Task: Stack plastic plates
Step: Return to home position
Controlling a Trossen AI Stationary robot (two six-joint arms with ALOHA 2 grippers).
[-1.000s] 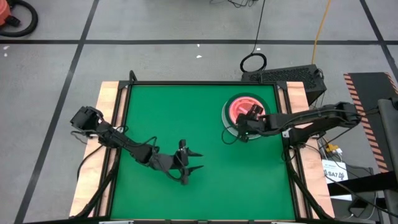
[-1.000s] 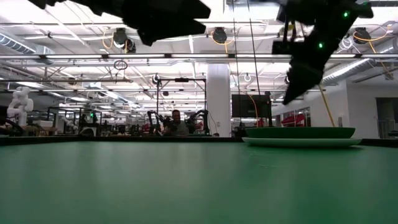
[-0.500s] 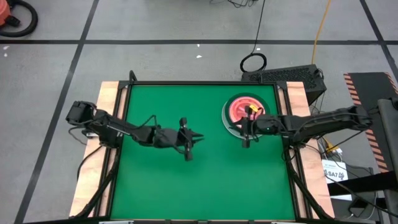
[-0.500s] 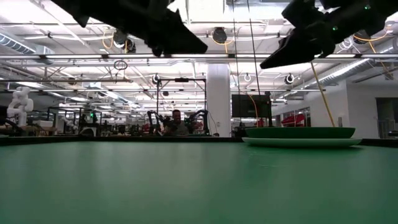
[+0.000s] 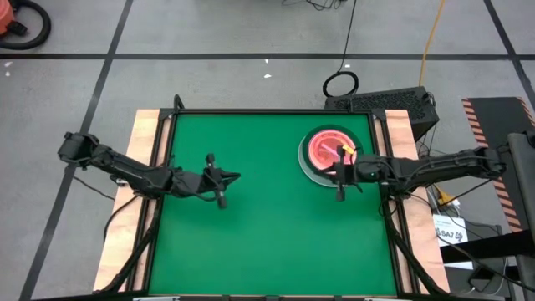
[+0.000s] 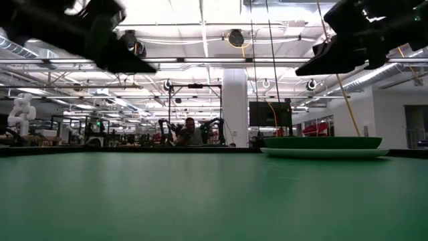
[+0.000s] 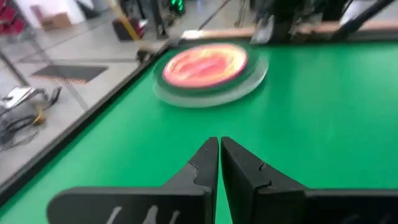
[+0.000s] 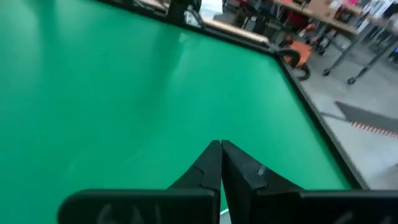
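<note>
The plastic plates (image 5: 322,150) stand in one stack at the table's far right, a translucent pink dish (image 7: 205,64) on top. From the side, a dark-green plate (image 6: 322,142) rests on a pale one (image 6: 325,152). My left gripper (image 5: 237,176) hangs shut over the table's middle left, fingers pointing toward the stack. In the left wrist view the gripper (image 7: 219,148) holds nothing. My right gripper (image 5: 333,172) is shut and empty above the stack's near rim. In the right wrist view the gripper (image 8: 221,151) points across the bare table.
The green table top (image 5: 267,234) is bordered by wooden side rails (image 5: 146,142). Both arms show high above the table in the low view, the left arm (image 6: 93,37) and the right arm (image 6: 354,40). A person sits far behind the table (image 6: 189,132).
Both grippers have shut. My left gripper has drawn back toward the table's left and far edges and turned level. My right gripper has tipped up from pointing down at the stack to level and risen a little. The stack has stayed put.
</note>
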